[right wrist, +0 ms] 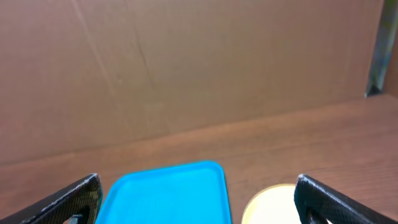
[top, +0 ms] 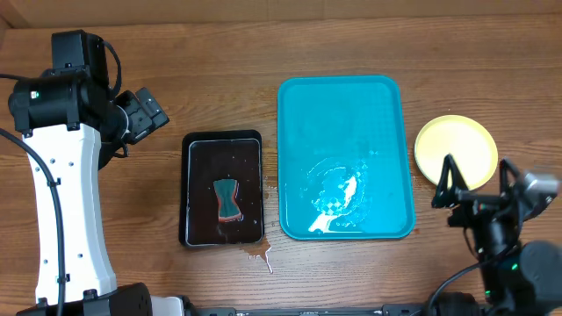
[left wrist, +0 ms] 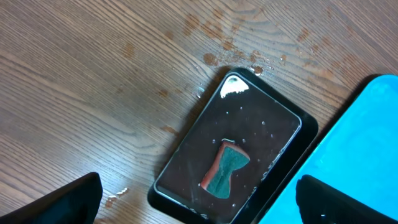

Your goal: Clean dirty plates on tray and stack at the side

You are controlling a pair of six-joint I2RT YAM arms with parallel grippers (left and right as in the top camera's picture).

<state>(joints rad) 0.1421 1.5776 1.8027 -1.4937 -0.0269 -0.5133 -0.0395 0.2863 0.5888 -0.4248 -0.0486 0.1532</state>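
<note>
The turquoise tray (top: 386, 105) lies in the middle of the table with no plates on it, only a puddle of water and foam (top: 338, 197) near its front. A pale yellow plate (top: 452, 145) lies on the wood right of the tray; I cannot tell how many are stacked there. My right gripper (top: 477, 173) is open and empty just in front of that plate. Its wrist view shows the tray (right wrist: 168, 193) and the plate (right wrist: 273, 205) between its fingers (right wrist: 199, 211). My left gripper (top: 145, 112) is open and empty at the far left, above the table.
A smaller black tray (top: 195, 149) holding dark water and a teal and red sponge (top: 227, 199) sits left of the turquoise tray. It also shows in the left wrist view (left wrist: 286, 118), with the sponge (left wrist: 227, 167). Spilled drops (top: 261, 254) lie in front of it.
</note>
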